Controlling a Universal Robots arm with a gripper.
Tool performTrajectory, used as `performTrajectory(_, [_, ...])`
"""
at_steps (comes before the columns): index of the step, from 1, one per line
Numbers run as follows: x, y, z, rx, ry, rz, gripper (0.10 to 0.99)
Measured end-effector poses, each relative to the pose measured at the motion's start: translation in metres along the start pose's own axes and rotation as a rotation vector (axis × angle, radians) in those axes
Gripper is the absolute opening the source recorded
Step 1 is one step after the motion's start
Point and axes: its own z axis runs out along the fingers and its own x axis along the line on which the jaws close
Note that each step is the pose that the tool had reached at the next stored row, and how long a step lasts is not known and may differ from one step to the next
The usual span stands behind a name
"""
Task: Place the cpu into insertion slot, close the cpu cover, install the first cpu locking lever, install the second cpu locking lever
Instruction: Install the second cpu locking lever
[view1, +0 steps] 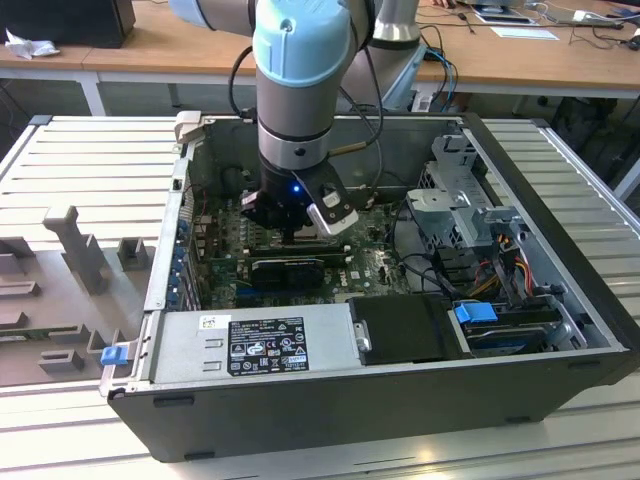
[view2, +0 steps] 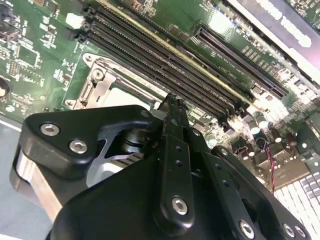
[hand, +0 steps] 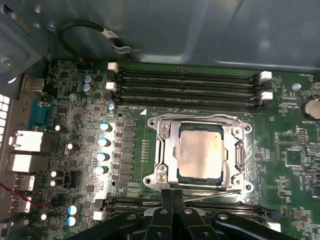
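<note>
In the exterior view we are looking down into an open computer case (view1: 560, 330) lying on a ribbed worktop (view1: 80, 170). The arm is reaching straight down into the case, and its jaws (view1: 288, 236) are hanging low over the green motherboard (view1: 375, 265), toward the exterior view's left of the drive cage (view1: 460, 200).

In the second wrist view we are seeing the black fingers (view2: 172, 120) pressed together at their tips with nothing visible between them, so we are judging the jaws clenched and empty. The tips are sitting right at the edge of the cpu cover (view2: 97, 82), between it and the long black memory slots (view2: 165, 60).

In the first wrist view we are seeing the cpu (hand: 201, 150) already lying flat in the insertion slot (hand: 200, 176), its pale metal top showing through the window of the silvery cover, which is lying down over it. A thin locking lever (hand: 210, 196) is running along the cover's near edge, its long axis crosswise to the fingers. The fingertips are meeting just beside that lever, at the side of the socket nearest the arm.
</note>
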Motion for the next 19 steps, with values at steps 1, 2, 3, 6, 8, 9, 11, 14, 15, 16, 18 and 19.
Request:
performTrajectory(1, [0.0014,-0.0007,0.0021,-0.005,0.0006,-0.004,0.106])
performTrajectory(2, [0.0020,-0.0013,0.0034,-0.009,0.0009,-0.007,0.106])
performTrajectory(3, [0.0026,-0.0020,0.0041,-0.012,0.0010,-0.008,0.106])
performTrajectory(6, [0.0062,-0.0063,0.0049,-0.027,-0.0010,-0.010,0.106])
performTrajectory(8, [0.0094,-0.0103,0.0056,-0.034,-0.0027,-0.011,0.106])
performTrajectory(9, [0.0105,-0.0112,0.0055,-0.036,-0.0033,-0.012,0.106])
performTrajectory(11, [0.0125,-0.0127,0.0055,-0.040,-0.0039,-0.012,0.106])
performTrajectory(14, [0.0137,-0.0136,0.0076,-0.047,-0.0045,-0.013,0.106])
performTrajectory(15, [0.0139,-0.0137,0.0084,-0.050,-0.0047,-0.013,0.106])
performTrajectory(16, [0.0140,-0.0139,0.0095,-0.052,-0.0050,-0.013,0.106])
performTrajectory(18, [0.0155,-0.0142,0.0110,-0.062,-0.0060,-0.013,0.106])
performTrajectory(19, [0.0161,-0.0142,0.0115,-0.066,-0.0063,-0.013,0.106])
